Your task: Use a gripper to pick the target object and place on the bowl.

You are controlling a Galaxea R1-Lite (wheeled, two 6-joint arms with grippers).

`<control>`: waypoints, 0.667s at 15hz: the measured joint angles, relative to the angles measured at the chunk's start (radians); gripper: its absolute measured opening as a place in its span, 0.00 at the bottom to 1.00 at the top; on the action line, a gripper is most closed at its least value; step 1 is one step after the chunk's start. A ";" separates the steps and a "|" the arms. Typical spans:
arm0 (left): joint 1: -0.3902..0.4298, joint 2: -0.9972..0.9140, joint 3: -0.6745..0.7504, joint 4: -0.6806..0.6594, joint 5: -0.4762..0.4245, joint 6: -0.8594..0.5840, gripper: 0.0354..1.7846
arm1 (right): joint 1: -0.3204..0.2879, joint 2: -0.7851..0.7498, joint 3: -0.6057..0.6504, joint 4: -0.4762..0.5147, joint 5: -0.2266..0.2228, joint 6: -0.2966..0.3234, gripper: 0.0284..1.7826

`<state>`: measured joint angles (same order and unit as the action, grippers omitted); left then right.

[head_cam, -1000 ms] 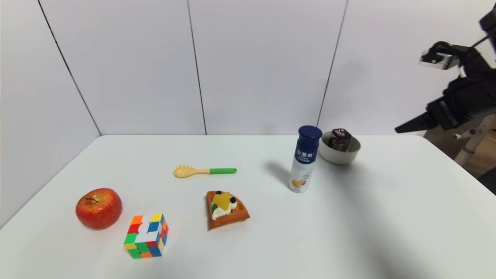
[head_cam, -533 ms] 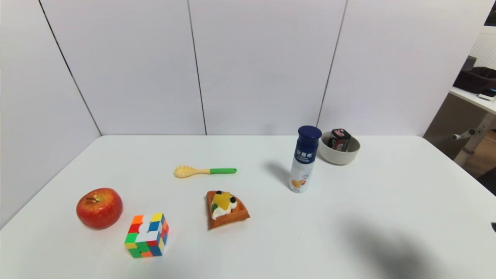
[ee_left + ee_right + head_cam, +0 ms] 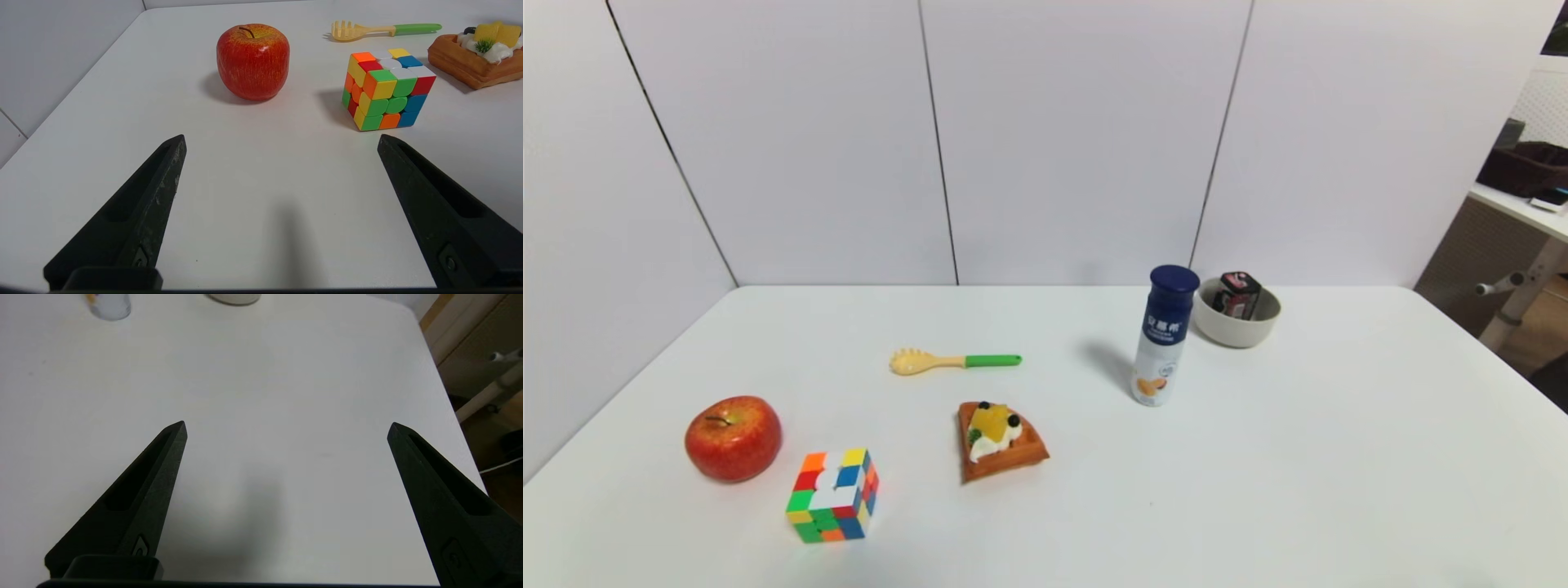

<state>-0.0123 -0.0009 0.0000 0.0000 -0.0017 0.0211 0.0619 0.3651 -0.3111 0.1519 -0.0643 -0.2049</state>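
Bottle (image 3: 1165, 335) stands just beside bowl (image 3: 1237, 325).

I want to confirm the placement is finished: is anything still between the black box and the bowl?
Nothing visible stands between them: the black box already sits inside the bowl, beside the bottle. Both grippers are open and empty, left gripper near the apple, right gripper over bare table.
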 joint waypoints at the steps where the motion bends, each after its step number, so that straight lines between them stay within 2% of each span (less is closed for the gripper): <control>1: 0.000 0.000 0.000 0.000 0.000 0.000 0.94 | 0.012 -0.026 0.069 -0.087 -0.028 0.013 0.95; 3: 0.000 0.000 0.000 0.000 0.000 0.000 0.94 | 0.024 -0.059 0.171 -0.246 -0.045 0.063 0.95; 4: 0.000 0.000 0.000 0.000 0.000 0.000 0.94 | 0.016 -0.070 0.189 -0.274 -0.034 0.080 0.95; 7: 0.000 0.000 0.000 0.000 0.000 0.000 0.94 | -0.020 -0.116 0.236 -0.283 0.045 0.087 0.95; 10: 0.000 0.000 0.000 0.000 0.000 0.000 0.94 | -0.044 -0.216 0.295 -0.252 0.061 0.090 0.95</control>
<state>-0.0123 -0.0009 0.0000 0.0000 -0.0017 0.0211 0.0181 0.1496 -0.0157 -0.1000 -0.0028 -0.1149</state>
